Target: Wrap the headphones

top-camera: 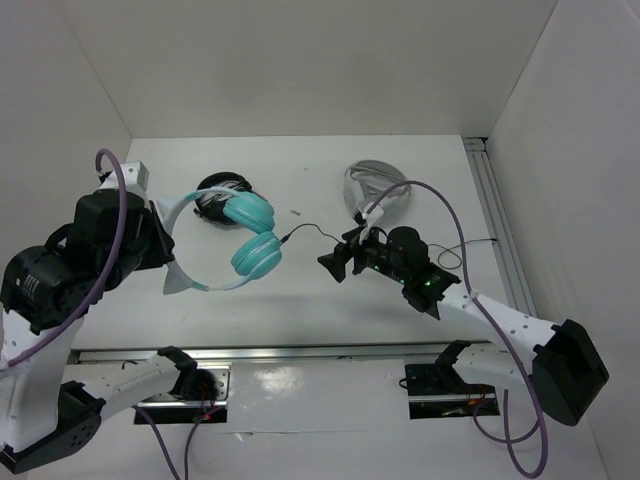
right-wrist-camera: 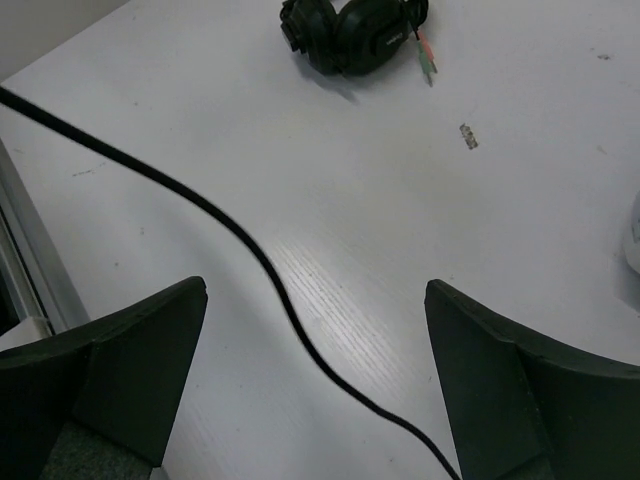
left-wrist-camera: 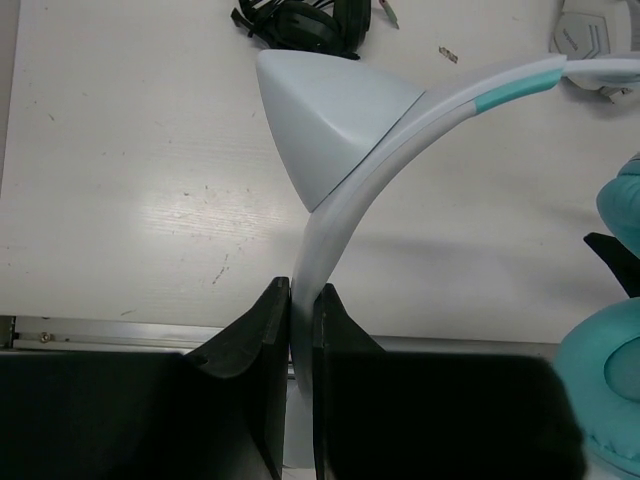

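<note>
The teal headphones (top-camera: 252,232) are held above the left part of the table, their two turquoise ear cups side by side. My left gripper (top-camera: 168,238) is shut on the pale headband (top-camera: 172,262). In the left wrist view the fingers (left-wrist-camera: 265,330) clamp the headband (left-wrist-camera: 335,220) just below its pointed tip, and the ear cups (left-wrist-camera: 605,400) show at the right edge. The thin black cable (top-camera: 310,232) runs right from the cups. My right gripper (top-camera: 338,262) is open well above the table. In the right wrist view the cable (right-wrist-camera: 270,280) hangs in the air between its spread jaws.
Black headphones (top-camera: 215,192) lie behind the teal ones, also in the right wrist view (right-wrist-camera: 355,30). Grey-and-white headphones (top-camera: 375,185) lie at the back centre. A small scrap (top-camera: 296,211) lies between them. A metal rail (top-camera: 497,230) runs along the right side, another along the front edge (top-camera: 300,352).
</note>
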`<state>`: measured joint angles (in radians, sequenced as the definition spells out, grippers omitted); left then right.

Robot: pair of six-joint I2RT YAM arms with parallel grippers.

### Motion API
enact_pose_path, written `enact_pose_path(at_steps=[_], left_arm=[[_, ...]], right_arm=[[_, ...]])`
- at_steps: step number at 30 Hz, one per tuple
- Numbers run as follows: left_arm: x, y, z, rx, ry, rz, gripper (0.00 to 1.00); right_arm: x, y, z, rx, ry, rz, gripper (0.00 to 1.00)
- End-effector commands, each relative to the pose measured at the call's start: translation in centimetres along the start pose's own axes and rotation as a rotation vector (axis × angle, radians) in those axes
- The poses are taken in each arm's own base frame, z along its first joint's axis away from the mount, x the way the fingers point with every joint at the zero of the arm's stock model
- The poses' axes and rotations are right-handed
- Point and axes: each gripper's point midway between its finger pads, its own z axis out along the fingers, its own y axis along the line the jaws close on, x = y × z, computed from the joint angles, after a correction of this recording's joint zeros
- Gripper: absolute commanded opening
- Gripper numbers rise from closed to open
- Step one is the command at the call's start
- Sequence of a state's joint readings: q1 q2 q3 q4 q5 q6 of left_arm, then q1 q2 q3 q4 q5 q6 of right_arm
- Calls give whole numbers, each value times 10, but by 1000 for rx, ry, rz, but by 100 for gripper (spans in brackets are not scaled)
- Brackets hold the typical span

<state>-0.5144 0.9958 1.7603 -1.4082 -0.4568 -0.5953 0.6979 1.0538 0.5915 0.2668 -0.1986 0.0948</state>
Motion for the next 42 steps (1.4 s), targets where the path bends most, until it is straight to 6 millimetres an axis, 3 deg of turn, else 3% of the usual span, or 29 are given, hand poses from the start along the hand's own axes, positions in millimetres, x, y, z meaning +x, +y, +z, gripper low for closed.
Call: enact_pose_path(at_steps=[1,3,6,7,9,10,13,14,15,19,21,22,24,25,26,28,29,32,33,35,36,37,42], left_arm=[[-16,-10,-11,79,-49,-28,0],[-17,-12,-13,93,-52,-30,0],[-20,-10,-12,76,-58,-36,0],[-22,-8,-12,63,-66,-37,0],[-20,-4,-8,36,-65,-33,0],[-23,1,-8,9,-79,-34,0],[-18,7,3,-52,-62,-34,0],[-20,10,4,-69,-67,-50,0],[-17,10,6,-73,-59,-55,0],[-22,22,8,-148,-94,-94,0],[-28,38,13,-252,-142,-120,0],[-27,37,27,-275,-152,-104,0],[-25,36,35,-269,-164,-66,0],[-14,37,45,-279,-145,-52,0],[-13,35,52,-279,-146,-53,0],[-3,41,63,-326,-129,-30,0],[7,43,73,-356,-97,-14,0],[19,22,93,-279,-33,91,0],[28,5,99,-192,13,129,0],[41,-16,106,-111,61,214,0],[51,-29,112,-71,98,243,0],[52,-38,111,-28,97,282,0],[90,-92,107,186,122,519,0]], right_arm=[[-11,-1,9,-9,-104,-33,97],[-2,-2,9,-10,-109,-34,93],[1,-3,13,-11,-116,-35,74],[2,-4,15,-11,-116,-35,55],[2,-1,14,-23,-114,-27,26],[1,-1,12,-25,-125,-29,20],[6,1,3,-26,-131,-21,18],[6,0,0,-16,-137,-21,13],[7,-2,-2,-5,-141,-21,0],[10,2,-11,-1,-113,-6,0],[5,8,-19,37,-103,3,0],[-12,9,-27,73,-144,0,0],[-14,0,-39,221,-136,-10,0],[-20,-3,-45,269,-145,-23,0],[-38,-2,-51,299,-174,-27,0],[-47,-2,-64,370,-156,-45,0],[-69,3,-69,367,-182,-53,0],[-75,8,-71,376,-117,-111,0],[-87,14,-69,357,-111,-122,0],[-84,22,-66,305,-52,-179,0],[-93,26,-66,287,-49,-191,0],[-83,32,-63,251,5,-229,0],[-76,64,-61,83,53,-297,0]])
